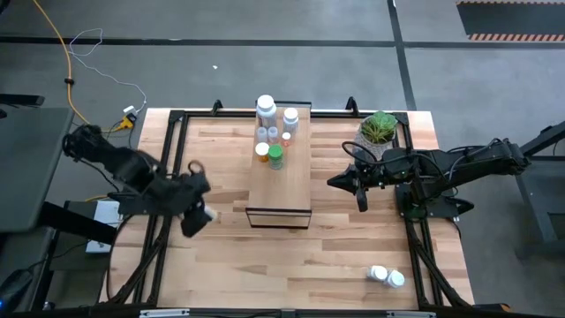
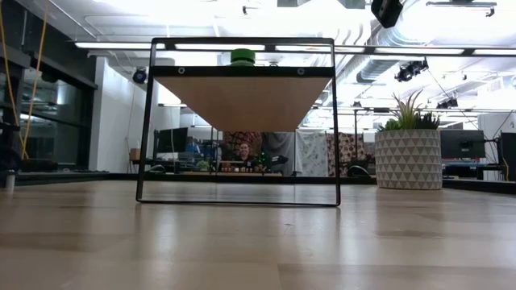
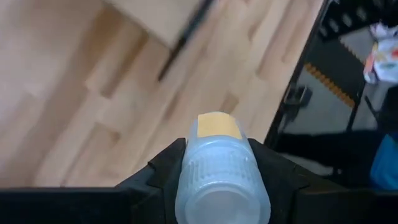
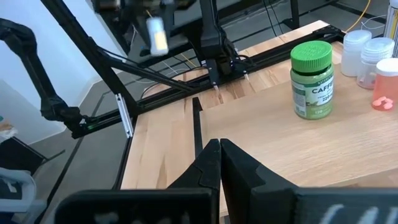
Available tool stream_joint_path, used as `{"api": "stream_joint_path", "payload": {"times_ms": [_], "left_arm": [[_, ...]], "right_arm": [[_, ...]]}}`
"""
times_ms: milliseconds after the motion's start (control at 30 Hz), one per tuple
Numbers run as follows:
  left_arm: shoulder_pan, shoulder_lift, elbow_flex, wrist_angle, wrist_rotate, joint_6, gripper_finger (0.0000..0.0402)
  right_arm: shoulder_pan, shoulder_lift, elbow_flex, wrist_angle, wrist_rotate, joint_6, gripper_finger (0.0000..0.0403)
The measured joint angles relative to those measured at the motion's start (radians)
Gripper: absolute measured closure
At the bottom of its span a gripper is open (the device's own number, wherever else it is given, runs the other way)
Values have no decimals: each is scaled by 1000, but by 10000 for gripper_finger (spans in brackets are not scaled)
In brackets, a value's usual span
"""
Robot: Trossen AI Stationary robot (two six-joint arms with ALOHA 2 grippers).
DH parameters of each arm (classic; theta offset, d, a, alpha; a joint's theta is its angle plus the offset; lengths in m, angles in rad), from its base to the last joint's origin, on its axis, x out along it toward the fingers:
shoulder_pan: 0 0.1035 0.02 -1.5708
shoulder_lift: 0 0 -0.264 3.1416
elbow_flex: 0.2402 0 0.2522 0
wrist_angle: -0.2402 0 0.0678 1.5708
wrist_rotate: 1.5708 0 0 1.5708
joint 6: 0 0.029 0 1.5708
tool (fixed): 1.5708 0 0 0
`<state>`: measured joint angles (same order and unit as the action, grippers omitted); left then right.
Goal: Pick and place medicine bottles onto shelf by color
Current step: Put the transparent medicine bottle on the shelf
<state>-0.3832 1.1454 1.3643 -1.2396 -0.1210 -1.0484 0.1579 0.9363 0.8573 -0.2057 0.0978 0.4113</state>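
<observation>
The left end effector [image 1: 201,215] is clamped on a small clear bottle [image 3: 219,180] with a yellow-orange label, the dark fingers [image 3: 158,171] pressing on both sides of it. It is held above the bench [image 1: 221,265], just beside the shelf's near left corner and apart from it.

On the shelf [image 1: 287,190], a pale wood plank on a thin black frame, a cluster of bottles stands at the far end: a large white-capped bottle [image 1: 265,109] at the back, another white-capped bottle [image 1: 290,119] beside it, several small ones [image 1: 267,134] in front of them, then an orange white-capped bottle [image 1: 262,152] and a green bottle [image 1: 275,157] side by side nearest the bare part of the plank. In the right wrist view the green bottle [image 4: 313,79] stands upright with pale bottles [image 4: 356,53] just beyond it. From bench level only its green cap [image 2: 243,55] shows over the plank's edge.

Two white bottles [image 1: 387,276] lie on the bench near its front right corner, well apart from the shelf.

The right end effector [image 1: 335,183] hovers just beside the shelf's right edge, its fingers [image 4: 239,163] brought together with nothing between them.

A potted plant [image 1: 379,131] stands at the bench's far right, near the right arm.
</observation>
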Motion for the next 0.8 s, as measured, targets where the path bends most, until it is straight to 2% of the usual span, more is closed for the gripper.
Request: {"api": "stream_joint_path", "payload": {"times_ms": [167,467,800], "left_arm": [[145,75,131,-57,8,152,267],[349,258,268,-57,64,424,266],[453,465,311,-78,71,707,266]], "right_arm": [[0,0,0,2,0,0,402],[0,0,0,3,3,0,402],[0,0,0,3,52,0,402]]}}
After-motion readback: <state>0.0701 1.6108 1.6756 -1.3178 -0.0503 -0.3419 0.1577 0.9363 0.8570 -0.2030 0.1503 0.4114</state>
